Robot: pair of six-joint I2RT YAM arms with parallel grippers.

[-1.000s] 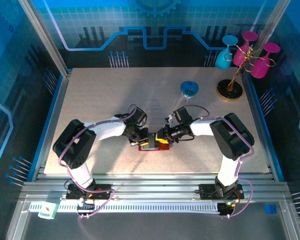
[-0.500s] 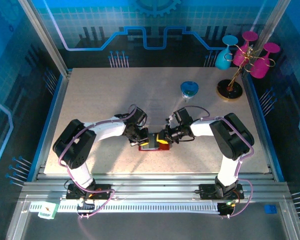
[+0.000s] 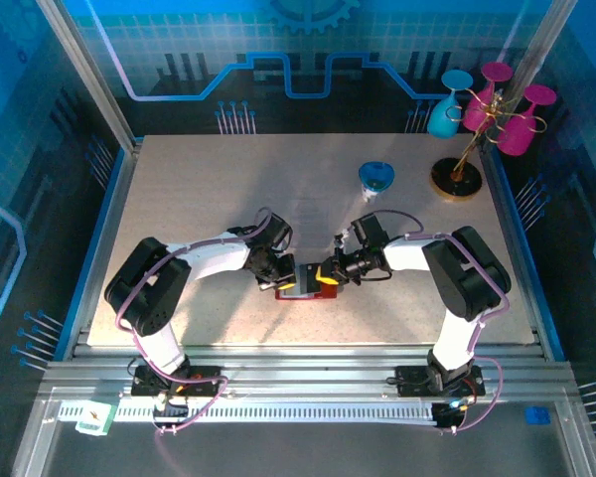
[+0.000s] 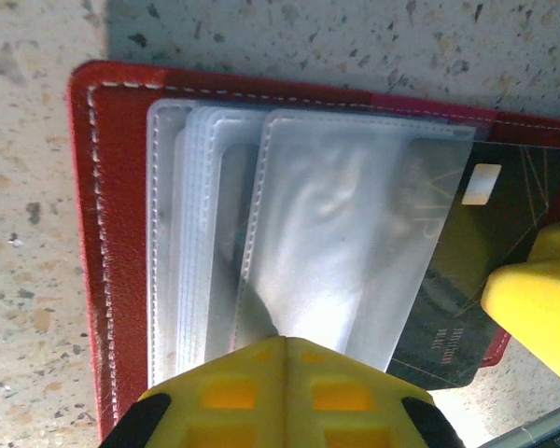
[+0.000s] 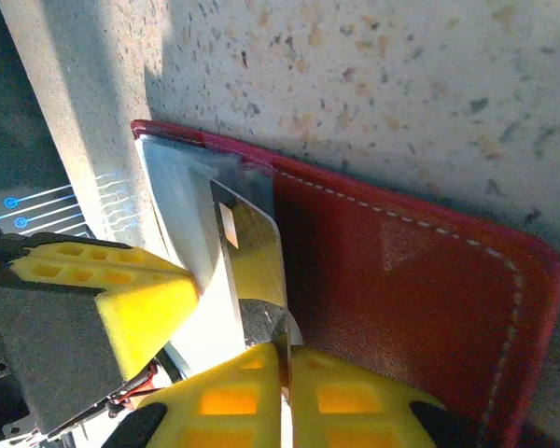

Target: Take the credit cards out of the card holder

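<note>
Right wrist: R tool point(image 5: 285, 362) on card point(image 5: 257, 266)

A pale speckled tabletop point(image 3: 199, 189) sat inside an enclosure. Its back wall point(image 3: 179, 55) was a blue panel printed with circuit lines and a gear motif point(image 3: 313, 12), and the left side panel point(image 3: 20, 199) glowed the same blue. Slanted metal posts point(image 3: 84, 70) framed the corners. Ribbed aluminium rails point(image 3: 308, 370) ran along the near edge.

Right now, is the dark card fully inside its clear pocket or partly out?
Partly out: the dark card juts past the clear pocket at its open edge, with the right pincer shut on it.
</note>
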